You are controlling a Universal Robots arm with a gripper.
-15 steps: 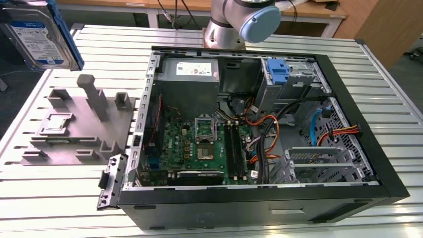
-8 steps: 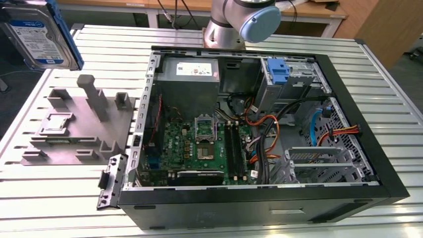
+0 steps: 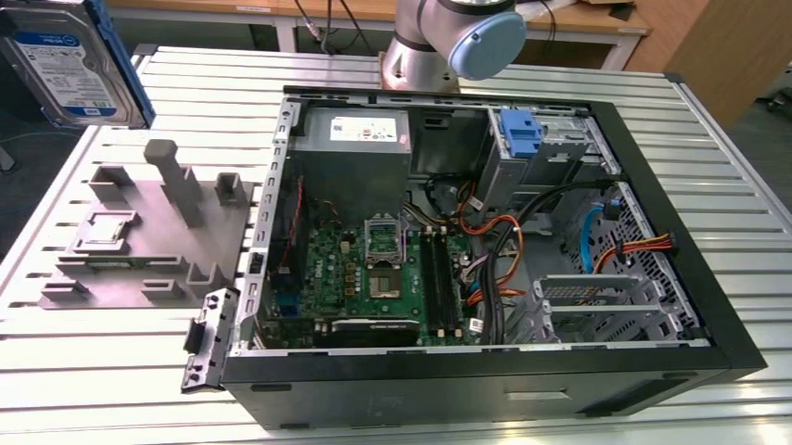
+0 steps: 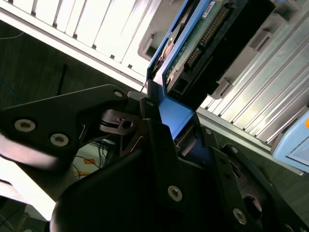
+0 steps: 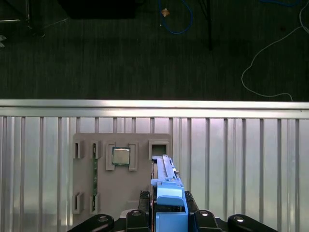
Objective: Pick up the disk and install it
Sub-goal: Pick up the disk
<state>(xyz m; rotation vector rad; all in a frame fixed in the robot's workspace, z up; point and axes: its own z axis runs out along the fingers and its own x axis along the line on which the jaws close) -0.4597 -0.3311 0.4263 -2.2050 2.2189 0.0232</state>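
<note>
Gripper [image 4: 176, 121] fingers are clenched on the blue carrier frame of the disk [image 4: 212, 38], one dark finger on each side of the plastic. In the second wrist view the drive's green circuit board and connector row face the camera. In the first wrist view the gripper [image 5: 169, 215] points straight down at the slatted metal table [image 5: 251, 164], and the disk [image 5: 166, 181] is seen edge-on between the finger bases.

In the exterior view the disk [image 3: 69, 60] hangs upright, well above the table, at the exterior view's left, label side showing, clear of every surface. Below it lies a grey fixture plate [image 3: 148, 241] with posts and pockets; the first wrist view shows a processor chip [image 5: 120, 156] and a green memory stick [image 5: 95, 176] seated in that plate. The arm [image 3: 452, 37] shows a joint with a pale blue cap behind the open computer case [image 3: 495, 371], which lies on its side with the motherboard [image 3: 377, 278] exposed.
</note>
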